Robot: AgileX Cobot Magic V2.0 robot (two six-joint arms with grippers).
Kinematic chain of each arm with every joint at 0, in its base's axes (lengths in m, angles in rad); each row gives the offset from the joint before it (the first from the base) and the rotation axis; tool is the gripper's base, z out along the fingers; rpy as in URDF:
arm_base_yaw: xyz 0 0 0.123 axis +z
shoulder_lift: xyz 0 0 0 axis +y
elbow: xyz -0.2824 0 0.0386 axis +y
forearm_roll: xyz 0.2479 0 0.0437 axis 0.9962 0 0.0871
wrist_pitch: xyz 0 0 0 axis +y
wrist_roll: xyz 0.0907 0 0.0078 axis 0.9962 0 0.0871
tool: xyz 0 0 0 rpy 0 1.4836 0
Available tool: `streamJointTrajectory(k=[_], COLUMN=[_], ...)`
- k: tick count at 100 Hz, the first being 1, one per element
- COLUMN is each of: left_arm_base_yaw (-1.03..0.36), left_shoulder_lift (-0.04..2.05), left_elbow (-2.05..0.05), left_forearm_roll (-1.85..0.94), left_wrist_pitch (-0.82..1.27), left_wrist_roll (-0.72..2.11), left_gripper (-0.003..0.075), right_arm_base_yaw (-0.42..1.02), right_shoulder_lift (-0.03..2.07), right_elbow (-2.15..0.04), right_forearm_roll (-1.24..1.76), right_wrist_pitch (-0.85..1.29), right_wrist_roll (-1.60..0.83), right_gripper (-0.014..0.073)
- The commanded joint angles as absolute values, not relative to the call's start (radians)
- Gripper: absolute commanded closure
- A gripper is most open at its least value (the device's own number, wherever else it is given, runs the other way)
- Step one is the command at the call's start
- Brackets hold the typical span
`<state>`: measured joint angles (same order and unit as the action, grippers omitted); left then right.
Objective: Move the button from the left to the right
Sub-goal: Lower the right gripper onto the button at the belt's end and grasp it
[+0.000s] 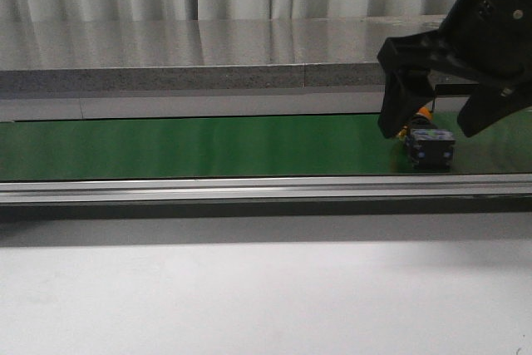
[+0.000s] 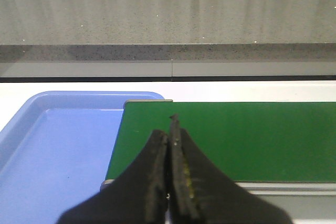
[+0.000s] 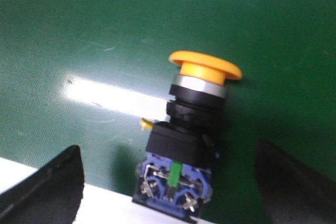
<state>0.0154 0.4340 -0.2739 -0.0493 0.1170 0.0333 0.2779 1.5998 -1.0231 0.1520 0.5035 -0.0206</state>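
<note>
The button (image 1: 430, 146) lies on its side on the green belt (image 1: 208, 145) at the right end, yellow-orange cap pointing away from the front. In the right wrist view the button (image 3: 186, 135) shows its yellow cap, black body and blue terminal block with a green strip. My right gripper (image 1: 428, 110) hangs just above it, open, its two fingers (image 3: 58, 187) apart on either side of the button without touching it. My left gripper (image 2: 172, 145) is shut and empty over the belt's left end; it is out of the front view.
A blue tray (image 2: 52, 150) sits beside the belt's left end. A grey stone ledge (image 1: 191, 60) runs behind the belt, an aluminium rail (image 1: 249, 189) along its front, and a white tabletop (image 1: 249, 288) in front of that.
</note>
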Motion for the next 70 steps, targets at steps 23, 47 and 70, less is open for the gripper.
streamJointTrajectory(k=[23,47,70], left_arm_base_yaw=[0.008,0.008,0.008], left_shoulder_lift=[0.438,0.438,0.438], left_elbow=[-0.304,-0.304,-0.304], left_forearm_roll=[-0.059,-0.059,-0.059], left_wrist_pitch=[0.045,0.045,0.045], left_wrist_roll=[0.030,0.030,0.030], left_gripper=[0.0741,0.0741,0.0741], right_arm_base_yaw=[0.277,0.270,0.189], right_shoulder_lift=[1.631,1.607,1.564], right_elbow=[-1.057,-1.078,-1.212], right_forearm_roll=[0.142,0.142,0.083], right_wrist_pitch=[0.475,0.512,0.602], right_wrist_roll=[-0.031,-0.031,-0.031], right_gripper=[0.0217,0.0403,0.0403])
